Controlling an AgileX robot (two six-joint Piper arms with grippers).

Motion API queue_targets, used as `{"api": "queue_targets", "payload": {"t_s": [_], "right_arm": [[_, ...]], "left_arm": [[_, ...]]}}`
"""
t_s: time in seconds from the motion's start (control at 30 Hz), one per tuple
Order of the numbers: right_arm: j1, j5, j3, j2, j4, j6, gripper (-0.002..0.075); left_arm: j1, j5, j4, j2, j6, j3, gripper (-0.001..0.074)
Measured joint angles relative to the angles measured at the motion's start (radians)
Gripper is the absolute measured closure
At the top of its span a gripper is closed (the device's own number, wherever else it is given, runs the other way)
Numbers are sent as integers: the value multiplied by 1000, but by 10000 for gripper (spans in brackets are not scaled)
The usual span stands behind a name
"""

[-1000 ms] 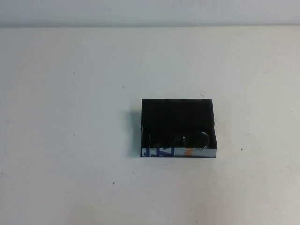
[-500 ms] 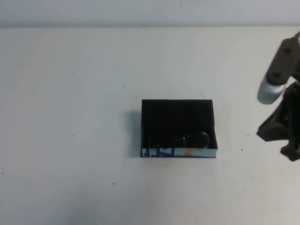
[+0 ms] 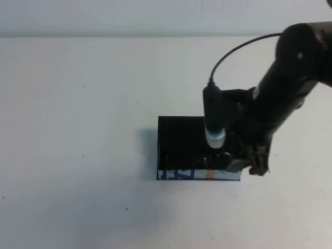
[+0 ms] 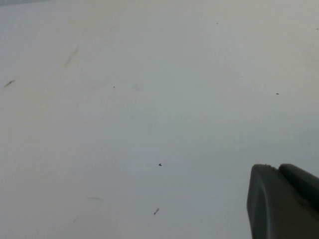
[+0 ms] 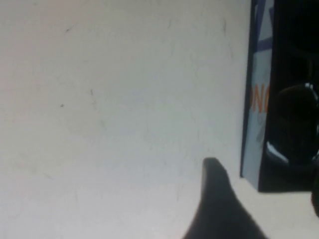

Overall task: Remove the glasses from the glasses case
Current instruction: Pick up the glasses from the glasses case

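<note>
Right gripper (image 3: 248,165): over the case's near right corner; one finger (image 5: 219,209) outside the white wall; whether it is spread or closed cannot be told.
Case (image 3: 179,137): on the table (image 3: 78,129), under the gripper.
Glasses (image 3: 219,158): inside the case, just beside the gripper.
Left gripper (image 4: 281,201): apart, over bare table.

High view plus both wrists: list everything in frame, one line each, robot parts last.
glasses case: 1, black with a white printed side, open, on the table right of centre.
glasses: 1, dark frame, inside the case near its printed side.
table: 1, white, under everything.
right gripper: 1, black, low over the case's right end, one fingertip outside the printed wall.
left gripper: 1, dark, over bare table, out of the high view.
</note>
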Motion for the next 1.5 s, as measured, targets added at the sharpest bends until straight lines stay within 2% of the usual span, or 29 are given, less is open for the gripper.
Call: {"api": "queue_targets", "payload": {"t_s": [0.3,0.47,1.37,1.5], "right_arm": [[53,38,-276,251,-22,-9,398],[53,44,-352,332,-16,-9,398],[53,-29,-360,452,-55,35,400],[53,-41,-360,456,-57,35,443]], "left_arm": [[0,0,0,0,0,0,740],[0,0,0,0,0,0,740],[0,0,0,0,0,0,740],[0,0,0,0,0,0,740]]}}
